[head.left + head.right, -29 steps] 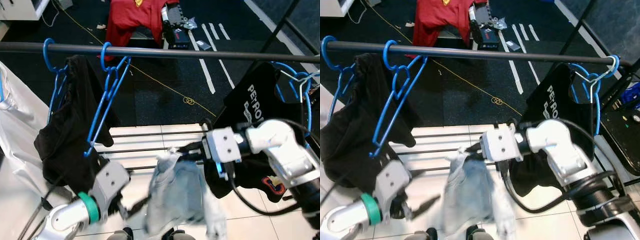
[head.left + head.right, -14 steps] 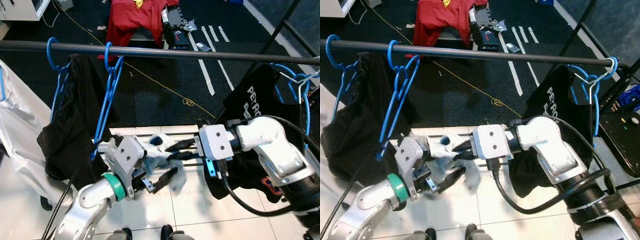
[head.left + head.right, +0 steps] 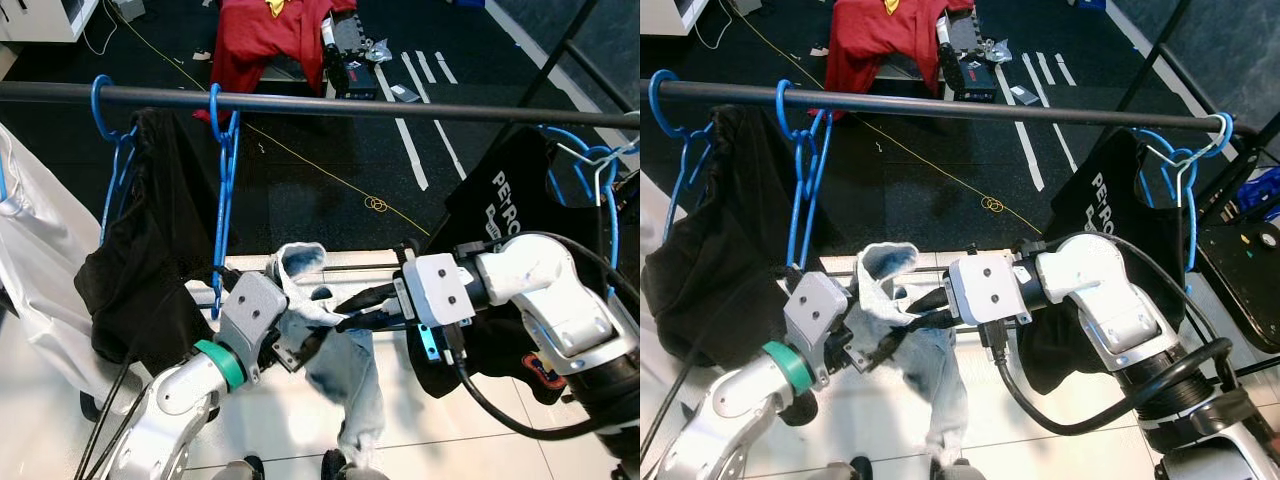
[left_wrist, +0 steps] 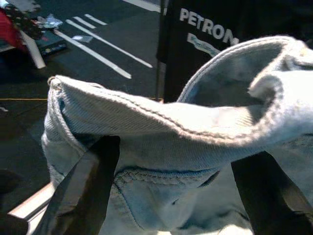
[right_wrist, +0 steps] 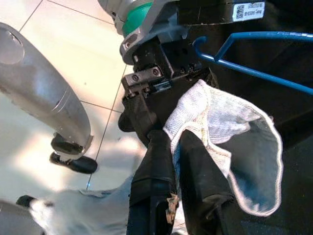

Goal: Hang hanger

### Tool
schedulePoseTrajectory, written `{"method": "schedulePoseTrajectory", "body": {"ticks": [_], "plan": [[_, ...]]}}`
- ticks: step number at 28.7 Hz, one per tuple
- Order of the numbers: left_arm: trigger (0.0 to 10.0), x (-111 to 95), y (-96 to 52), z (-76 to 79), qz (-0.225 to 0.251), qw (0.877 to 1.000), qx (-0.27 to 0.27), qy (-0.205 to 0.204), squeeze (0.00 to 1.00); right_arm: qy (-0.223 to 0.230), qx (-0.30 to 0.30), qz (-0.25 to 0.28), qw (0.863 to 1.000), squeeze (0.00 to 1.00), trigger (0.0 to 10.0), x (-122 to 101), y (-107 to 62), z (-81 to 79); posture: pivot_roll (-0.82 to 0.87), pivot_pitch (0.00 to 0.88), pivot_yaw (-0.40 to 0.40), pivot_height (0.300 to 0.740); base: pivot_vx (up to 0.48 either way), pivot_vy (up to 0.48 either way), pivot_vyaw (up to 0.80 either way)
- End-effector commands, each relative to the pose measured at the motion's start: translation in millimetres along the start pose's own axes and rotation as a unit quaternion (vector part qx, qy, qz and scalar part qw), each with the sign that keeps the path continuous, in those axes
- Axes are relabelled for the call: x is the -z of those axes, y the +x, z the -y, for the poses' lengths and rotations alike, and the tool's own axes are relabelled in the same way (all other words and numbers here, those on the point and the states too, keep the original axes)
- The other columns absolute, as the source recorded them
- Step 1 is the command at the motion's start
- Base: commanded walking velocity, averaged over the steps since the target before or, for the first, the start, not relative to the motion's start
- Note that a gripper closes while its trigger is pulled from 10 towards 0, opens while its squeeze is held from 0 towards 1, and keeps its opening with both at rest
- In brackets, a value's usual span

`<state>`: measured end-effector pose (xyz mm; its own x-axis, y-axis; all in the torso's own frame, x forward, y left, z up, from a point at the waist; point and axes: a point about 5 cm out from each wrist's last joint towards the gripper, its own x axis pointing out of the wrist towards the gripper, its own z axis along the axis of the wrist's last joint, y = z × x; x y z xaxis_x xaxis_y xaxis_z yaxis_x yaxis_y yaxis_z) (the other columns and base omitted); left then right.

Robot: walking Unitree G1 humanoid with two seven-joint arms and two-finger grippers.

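Note:
Light blue jeans hang between my two grippers below the black rail, one leg dangling toward the floor. My right gripper is shut on the waistband edge; the pinch is seen in the right wrist view. My left gripper is beside it, open, its fingers spread with the denim waistband lying across them. An empty blue hanger hangs on the rail, up and to the left of the jeans.
On the rail a black garment hangs at left, a white one further left, a black PETRON shirt at right. Low rack bars run behind the jeans. A red garment and a yellow cord lie on the dark floor.
The left gripper rose from low on the left to the jeans beside the right gripper. The jeans now loop up between both. The empty hanger has swung to hang straight.

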<state>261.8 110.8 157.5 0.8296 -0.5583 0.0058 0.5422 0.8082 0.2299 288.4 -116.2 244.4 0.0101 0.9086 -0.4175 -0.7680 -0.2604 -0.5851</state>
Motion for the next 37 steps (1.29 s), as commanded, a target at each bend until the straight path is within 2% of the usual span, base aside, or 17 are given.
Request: {"method": "schedulePoseTrajectory", "body": {"ticks": [1, 2, 3, 4, 5, 6, 7, 15, 18, 19, 20, 22, 24, 28, 34, 35, 37], "plan": [[10.0, 6.7, -0.2, -2.2, -0.010, 0.999, -0.034, -0.005, 0.00, -0.005, -0.007, 0.023, 1.000, 0.00, 10.0, -8.5, 0.6, 0.8, -0.07, 0.178, -0.030, 0.740, 0.000, 0.000, 0.00], [10.0, 6.8, 1.2, -0.8, -0.007, 0.999, -0.039, -0.007, 0.00, -0.003, -0.007, 0.027, 1.000, 0.00, 10.0, -10.1, 1.0, 1.0, -0.07, 0.178, -0.030, 0.740, 0.000, 0.000, 0.00], [3.4, 4.9, 3.3, 2.1, 0.000, 0.999, -0.042, -0.014, 0.00, 0.000, -0.007, 0.034, 0.999, 0.00, 10.0, -12.0, 2.0, 1.4, -0.07, 0.178, -0.031, 0.740, 0.000, 0.000, 0.00], [3.4, 4.9, 3.3, 2.1, 0.000, 0.999, -0.042, -0.014, 0.00, 0.000, -0.007, 0.034, 0.999, 0.00, 10.0, -12.0, 2.0, 1.4, -0.07, 0.178, -0.031, 0.740, 0.000, 0.000, 0.00], [1.2, 3.1, 4.5, 4.2, 0.005, 0.999, -0.043, -0.019, 0.00, 0.001, -0.007, 0.038, 0.999, 0.00, 10.0, -13.2, 2.6, 1.7, -0.07, 0.178, -0.031, 0.740, 0.000, 0.000, 0.00], [1.2, 3.1, 4.5, 4.2, 0.005, 0.999, -0.043, -0.019, 0.00, 0.001, -0.007, 0.038, 0.999, 0.00, 10.0, -13.2, 2.6, 1.7, -0.07, 0.178, -0.031, 0.740, 0.000, 0.000, 0.00], [0.0, 0.4, 4.7, 7.9, 0.013, 0.999, -0.038, -0.024, 0.00, 0.003, -0.005, 0.041, 0.999, 0.00, 10.0, -13.8, 3.0, 2.2, -0.07, 0.178, -0.031, 0.740, 0.000, 0.000, 0.00], [0.0, -6.0, -3.6, 9.9, 0.024, 0.999, -0.027, -0.020, 0.00, 0.013, 0.003, 0.030, 0.999, 0.00, 10.0, -6.9, 1.2, 0.4, -0.07, 0.181, -0.029, 0.740, 0.000, 0.000, 0.00], [0.0, -14.5, -36.5, -2.1, 0.015, 0.999, 0.013, 0.039, 0.00, 0.042, 0.072, -0.063, 0.995, 0.00, 10.0, 37.0, -15.1, -1.2, -0.05, 0.187, -0.030, 0.740, 0.000, 0.000, 0.00], [0.0, -14.5, -36.5, -2.1, 0.015, 0.999, 0.013, 0.039, 0.00, 0.042, 0.072, -0.063, 0.995, 0.00, 10.0, 37.0, -15.1, -1.2, -0.05, 0.187, -0.030, 0.740, 0.000, 0.000, 0.00], [0.0, -17.6, -43.9, -5.2, 0.013, 0.998, 0.017, 0.053, 0.00, 0.051, 0.094, -0.091, 0.990, 0.00, 10.0, 49.5, -20.3, -3.9, -0.05, 0.188, -0.028, 0.740, 0.000, 0.000, 0.00], [0.0, -17.6, -43.9, -5.2, 0.013, 0.998, 0.017, 0.053, 0.00, 0.051, 0.094, -0.091, 0.990, 0.00, 10.0, 49.5, -20.3, -3.9, -0.05, 0.188, -0.028, 0.740, 0.000, 0.000, 0.00], [0.0, -22.4, -49.5, -7.2, 0.017, 0.997, 0.014, 0.068, 0.00, 0.076, 0.138, -0.114, 0.981, 0.00, 10.0, 65.4, -25.2, -8.8, -0.05, 0.190, -0.027, 0.740, 0.000, 0.000, 0.00], [0.0, -24.3, -50.1, -4.1, 0.020, 0.997, 0.019, 0.074, 0.00, 0.092, 0.161, -0.112, 0.976, 0.00, 10.0, 70.9, -23.5, -13.6, -0.05, 0.190, -0.021, 0.740, 0.000, 0.000, 0.00], [0.0, -24.3, -46.5, 1.7, 0.018, 0.995, 0.038, 0.092, 0.00, 0.092, 0.147, -0.089, 0.981, 0.00, 10.0, 64.2, -15.2, -17.6, -0.05, 0.190, -0.014, 0.740, 0.000, 0.000, 0.00], [10.0, -24.9, -44.0, 3.4, 0.015, 0.993, 0.050, 0.109, 0.00, 0.085, 0.122, -0.080, 0.986, 0.00, 10.0, 60.1, -11.4, -19.6, -0.06, 0.188, -0.014, 0.740, 0.000, 0.000, 0.00], [10.0, -24.6, -41.2, 5.8, 0.013, 0.990, 0.071, 0.125, 0.00, 0.077, 0.090, -0.072, 0.990, 0.00, 10.0, 55.6, -8.1, -22.8, -0.06, 0.186, -0.015, 0.740, 0.000, 0.000, 0.00]]}}
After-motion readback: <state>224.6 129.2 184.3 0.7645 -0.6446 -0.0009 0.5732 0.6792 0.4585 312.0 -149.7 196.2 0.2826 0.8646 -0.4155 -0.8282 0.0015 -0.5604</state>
